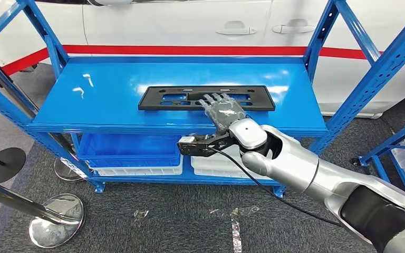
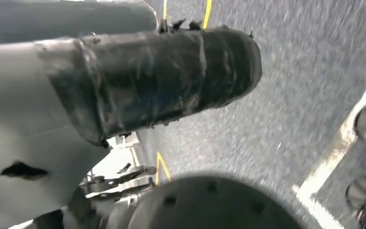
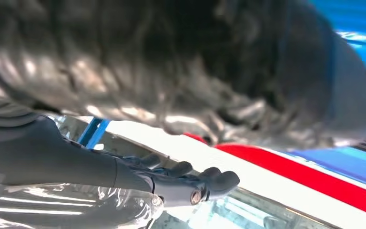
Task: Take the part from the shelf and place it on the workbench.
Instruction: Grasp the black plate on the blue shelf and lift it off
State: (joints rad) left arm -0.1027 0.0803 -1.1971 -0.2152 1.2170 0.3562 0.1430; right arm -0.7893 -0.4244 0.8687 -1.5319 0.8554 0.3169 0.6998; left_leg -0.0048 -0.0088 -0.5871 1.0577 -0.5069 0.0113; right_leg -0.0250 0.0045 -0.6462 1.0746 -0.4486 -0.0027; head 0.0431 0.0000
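The right arm [image 1: 316,174], silver and bulky, reaches up from the lower right of the head view, a black cable trailing under its wrist, and ends in the right hand [image 1: 222,112], which is wrapped in a clear, crinkled covering. Its fingers [image 1: 212,99] are spread and extended flat over the near edge of the part [image 1: 205,98], a long, flat black frame with cut-out slots lying across the middle of the shelf [image 1: 111,95]. They appear to rest on or just above the frame; nothing is held yet. The flat, splayed pose looks suited to a thin plate that gives no thick edge to close on: the hand probably needs to press, drag or hook the near rim before lifting, so the job seems to be at the reaching stage, with the carry to the workbench not begun. In the left wrist view the left hand [image 2: 138,81] hangs over grey floor, its taped thumb forward, and whether its fingers are apart or curled cannot be told. The shelf top is glossy blue metal, likely slippery. Pale bins [image 1: 137,158] sit on the lower tier, a white car with a red stripe [image 1: 190,50] stands close behind the rack, and chrome stanchion bases [image 1: 57,213] rest on grey carpet at the left.
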